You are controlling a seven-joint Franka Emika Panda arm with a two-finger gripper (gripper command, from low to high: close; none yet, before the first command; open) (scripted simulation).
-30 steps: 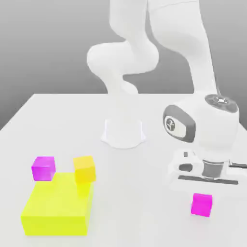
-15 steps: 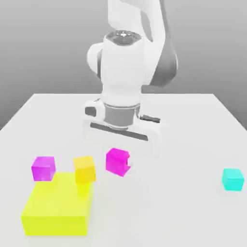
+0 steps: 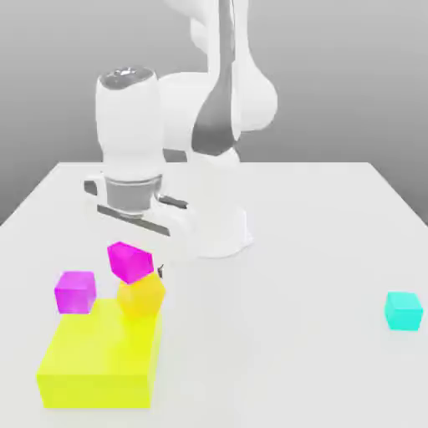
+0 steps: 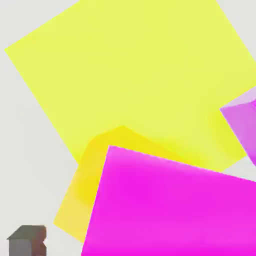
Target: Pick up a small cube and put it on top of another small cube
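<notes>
The arm has swung over, pink cube point(image 3: 129, 261) tilted atop orange cube point(image 3: 140, 296), fingers' spread unclear.

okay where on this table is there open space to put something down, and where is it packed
Bare table runs wide between the robot's base and the cyan cube, and along the front edge between that cube and the big yellow block. It is crowded at the exterior view's left: the purple cube, orange cube and tilted pink cube bunch around the block, with the hand above.

Pinkish-magenta cube point(image 3: 129, 261) tilted, corner-down, touching upper edge of orange-yellow cube point(image 3: 140, 296). Orange-yellow cube also skewed, perched at far corner of lemon-yellow block point(image 3: 99, 361).
</notes>
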